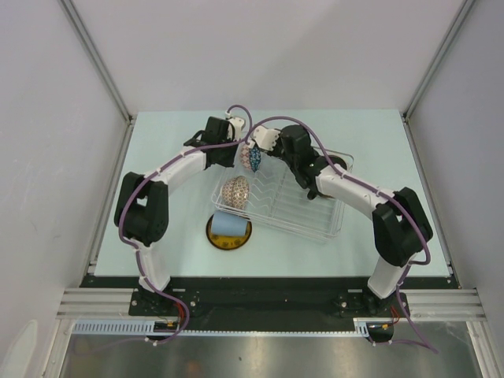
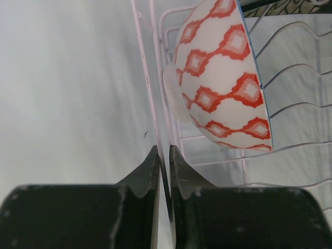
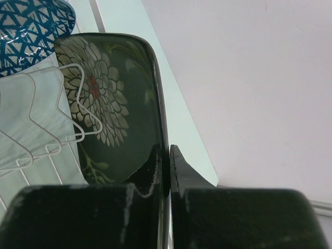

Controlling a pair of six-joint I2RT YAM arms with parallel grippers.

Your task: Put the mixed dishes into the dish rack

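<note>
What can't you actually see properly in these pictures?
Top view: black floral square plate lost beneath the dark right arm.
Top view: small yellow dark-rimmed round plate half covered by the pale blue cup.
Left wrist view: white wire dish rack cut off by frame edges.

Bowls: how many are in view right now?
2. The beige patterned bowl stands on edge at the left end of the dish rack; the blue patterned bowl is just beyond it, by the far corner. Others may be hidden.
</note>
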